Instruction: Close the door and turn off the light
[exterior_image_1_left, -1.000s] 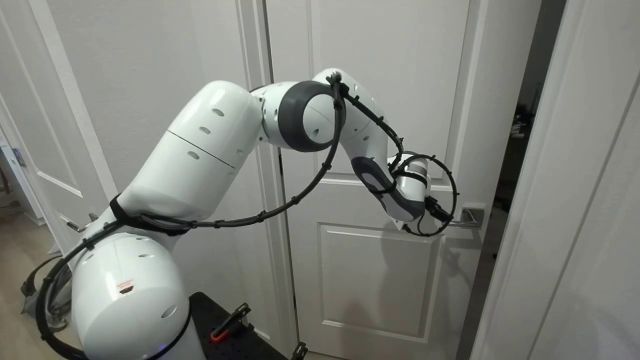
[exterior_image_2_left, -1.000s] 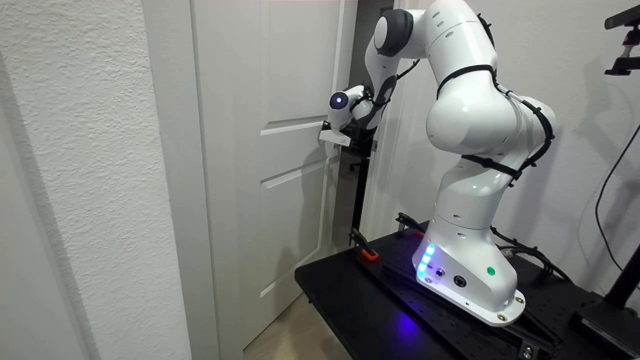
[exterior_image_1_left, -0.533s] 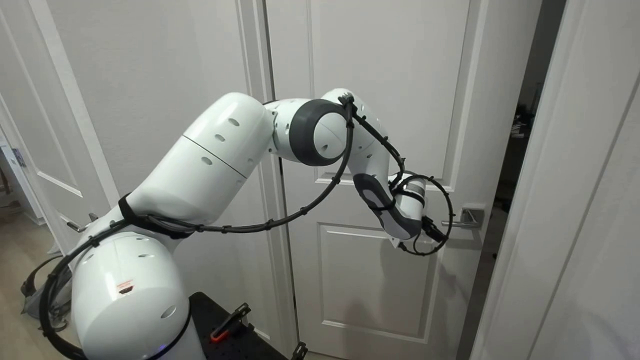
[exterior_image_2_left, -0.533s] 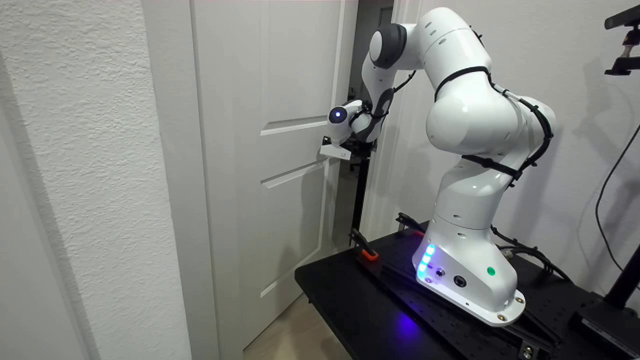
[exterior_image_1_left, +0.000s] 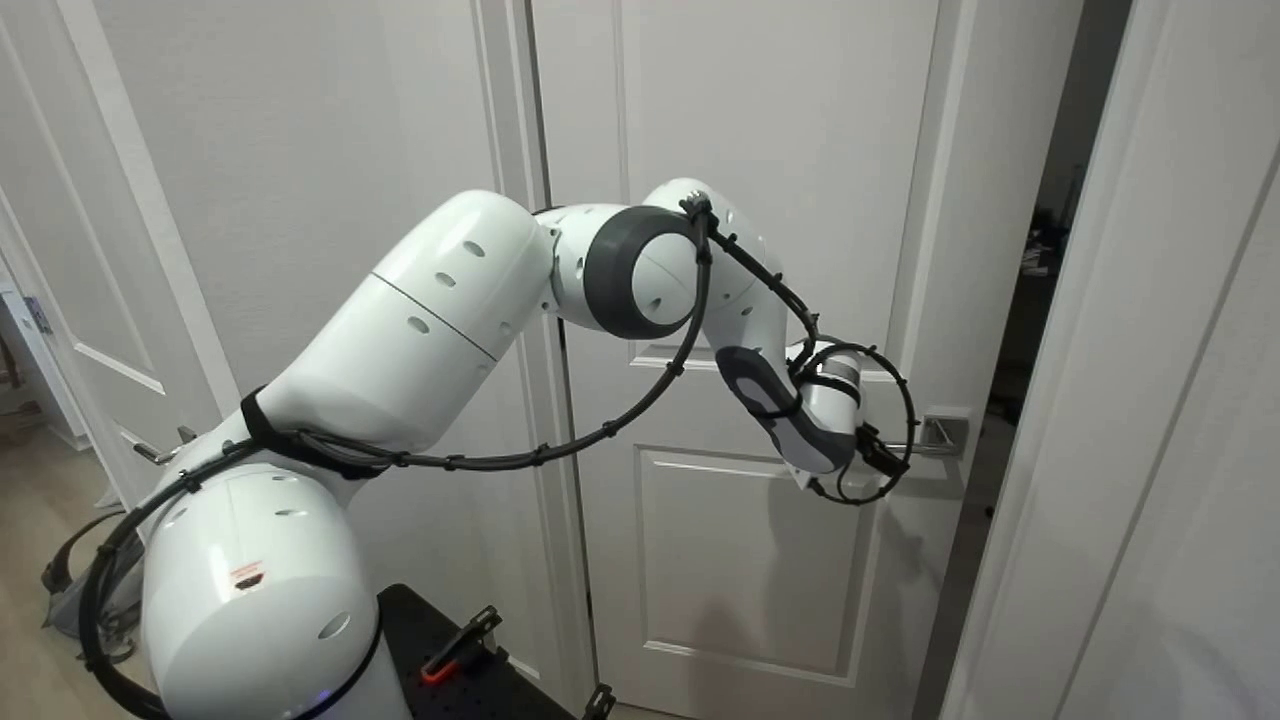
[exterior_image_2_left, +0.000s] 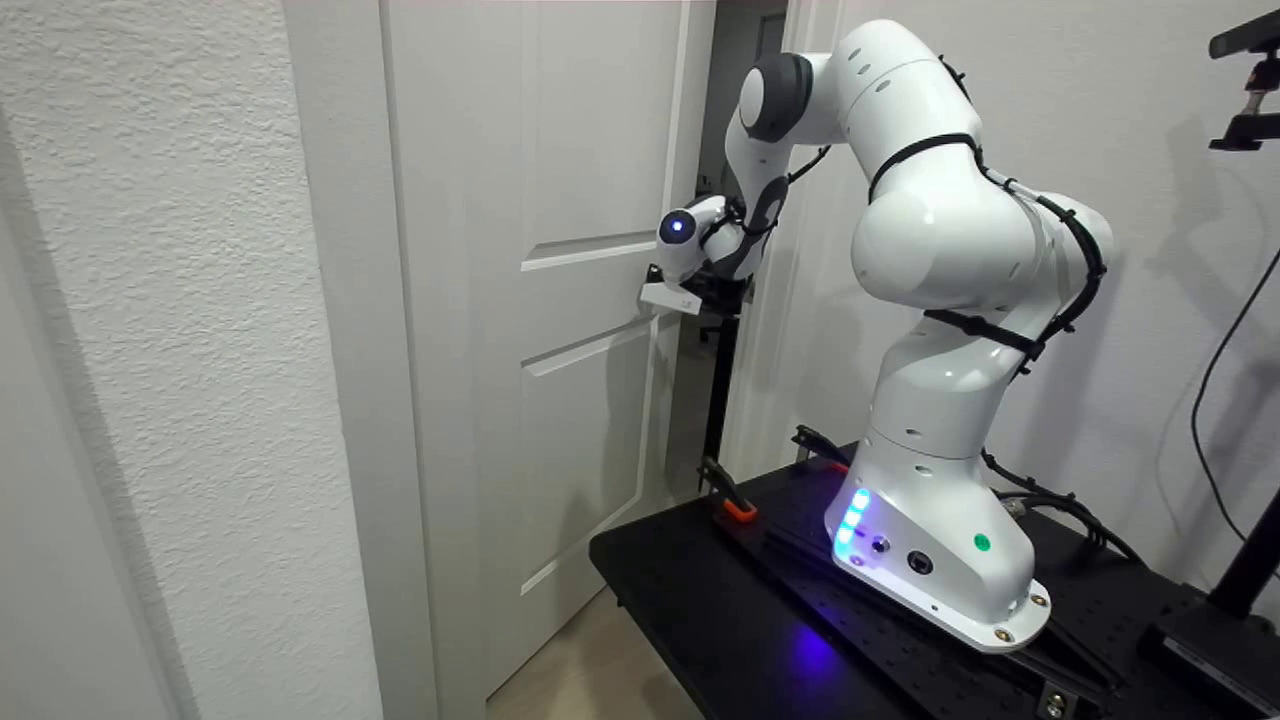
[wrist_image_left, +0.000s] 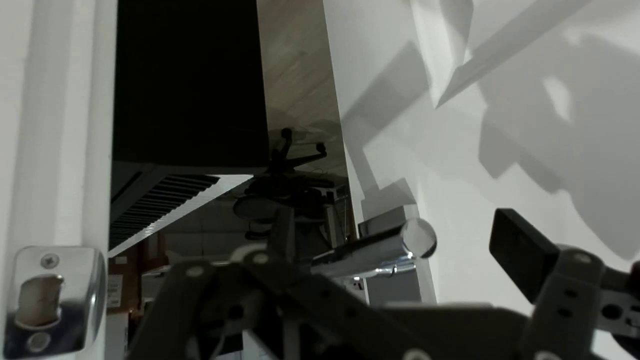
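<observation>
At the left of an exterior view stands another white door (exterior_image_1_left: 100, 300) with a silver lever (exterior_image_1_left: 152, 453) of its own, and near its foot a grey bag (exterior_image_1_left: 62, 605) with a dark strap lies on the floor (exterior_image_1_left: 40, 490). Next comes the white arm (exterior_image_1_left: 390, 330), a black cable (exterior_image_1_left: 520, 462) tied along it, and at its base a black table (exterior_image_1_left: 425, 625) with black clamps (exterior_image_1_left: 468, 638) that carry red and orange parts. Past the arm, the panelled white door (exterior_image_1_left: 760, 580) of the task stands ajar in both exterior views, a dark gap parting its free edge from the door frame (exterior_image_1_left: 1060, 450). The arm's far end is close beside the silver lever handle (exterior_image_1_left: 937, 440), which sits near that edge.

In the wrist view, a silver strike plate (wrist_image_left: 77, 295) on the door frame comes first, then the gap, with a dark chair base (wrist_image_left: 282, 165) seen dimly through it. After that comes the gripper (wrist_image_left: 402, 235), its fingers (wrist_image_left: 522, 255) spread wide. The rounded end of the lever handle shows in the space between them; whether either finger touches it, I cannot tell. The pale face of the door fills the right side.

Furthest right in an exterior view, beyond the arm's base, is a black stand (exterior_image_2_left: 1245, 565).
</observation>
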